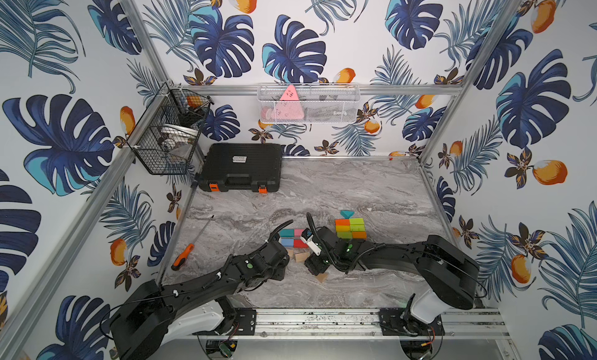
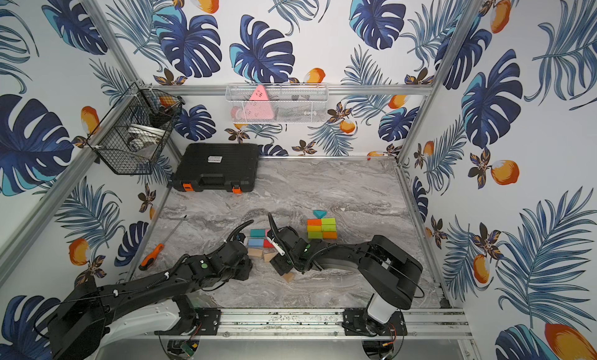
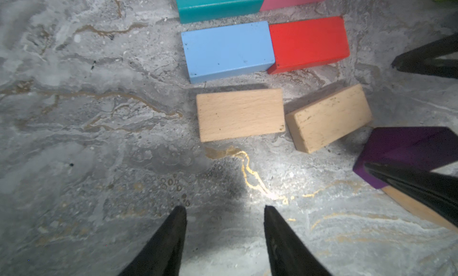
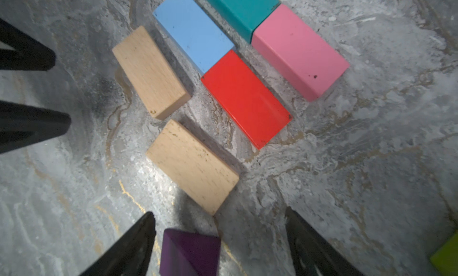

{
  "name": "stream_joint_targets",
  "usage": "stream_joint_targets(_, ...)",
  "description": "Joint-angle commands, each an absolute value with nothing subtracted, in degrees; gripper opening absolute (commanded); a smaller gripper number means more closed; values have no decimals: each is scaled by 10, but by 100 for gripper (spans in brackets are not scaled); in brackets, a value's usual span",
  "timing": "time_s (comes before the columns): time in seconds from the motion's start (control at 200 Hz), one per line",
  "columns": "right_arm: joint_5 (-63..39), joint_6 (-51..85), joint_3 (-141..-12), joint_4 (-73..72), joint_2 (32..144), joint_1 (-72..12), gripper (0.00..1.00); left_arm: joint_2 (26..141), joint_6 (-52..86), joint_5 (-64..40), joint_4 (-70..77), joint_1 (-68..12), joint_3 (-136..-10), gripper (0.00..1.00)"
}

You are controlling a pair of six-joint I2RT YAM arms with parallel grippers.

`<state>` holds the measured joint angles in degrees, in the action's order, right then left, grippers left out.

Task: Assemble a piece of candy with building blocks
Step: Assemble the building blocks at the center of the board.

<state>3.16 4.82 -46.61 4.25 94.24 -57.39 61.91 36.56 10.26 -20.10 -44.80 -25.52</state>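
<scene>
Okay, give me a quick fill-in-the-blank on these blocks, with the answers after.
The blue block lies end to end with the ___ block. The teal block lies end to end with the ___ block. Between the right gripper's open jaws sits a ___ block. The screwdriver has an ___ handle. Answers: red, pink, purple, orange.

Teal block (image 3: pixel 218 4), pink block (image 4: pixel 300 51), blue block (image 3: pixel 228 51), red block (image 3: pixel 308 43), purple block (image 4: pixel 190 252), grey marbled table (image 3: pixel 99 138)
</scene>
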Motion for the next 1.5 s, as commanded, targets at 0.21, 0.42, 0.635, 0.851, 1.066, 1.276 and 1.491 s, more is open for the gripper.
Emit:
stream_joint_targets(0.21, 83, 82, -467, 24, 971, -586, 82, 634, 382, 105, -179, -447, -252, 55)
stream_joint_targets(0.42, 89, 86, -458, 6, 972, -587, 80, 646, 386, 109, -172, -447, -253, 54)
stream_joint_targets(0.635, 83, 94, -460, -5, 983, -587, 77, 662, 384, 111, -165, -447, -258, 54)
stream_joint_targets(0.851, 76, 102, -460, -11, 989, -587, 79, 663, 386, 120, -167, -447, -259, 54)
stream_joint_targets(1.066, 64, 114, -458, -25, 997, -587, 82, 668, 385, 121, -165, -447, -261, 54)
stream_joint_targets(1.276, 66, 123, -455, -32, 1004, -587, 81, 671, 384, 122, -162, -447, -262, 54)
stream_joint_targets(1.491, 63, 124, -455, -35, 1009, -587, 81, 676, 383, 124, -158, -446, -263, 54)
